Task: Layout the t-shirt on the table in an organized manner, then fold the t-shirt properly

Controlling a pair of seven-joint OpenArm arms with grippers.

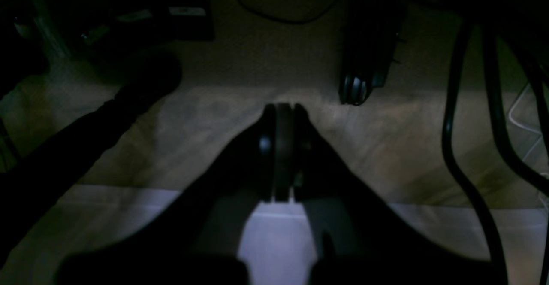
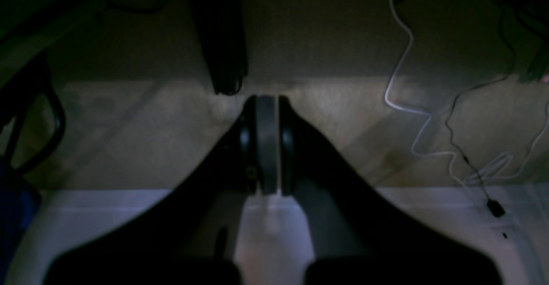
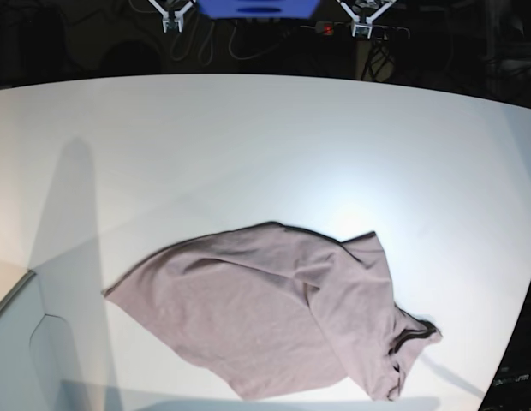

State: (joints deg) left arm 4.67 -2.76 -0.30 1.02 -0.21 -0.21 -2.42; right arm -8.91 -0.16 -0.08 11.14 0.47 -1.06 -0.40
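Base view: mauve t-shirt (image 3: 274, 312) lay crumpled in the lower centre of the white table (image 3: 248, 145), both arms clear of it.

Bare tabletop spread across the whole upper half and left of the frame; the curved far edge ran along the top, the near right edge passed close to the collar. The shirt's long axis ran from middle left to lower right, dark ribbed collar (image 3: 415, 334) at the lower right end. Fabric was soft, matte and creased, with one layer lapped over another; table was smooth and glossy. Left gripper (image 1: 281, 107) and right gripper (image 2: 266, 98), seen in the dim wrist views beyond the table edge, had jaws pressed together, holding nothing.
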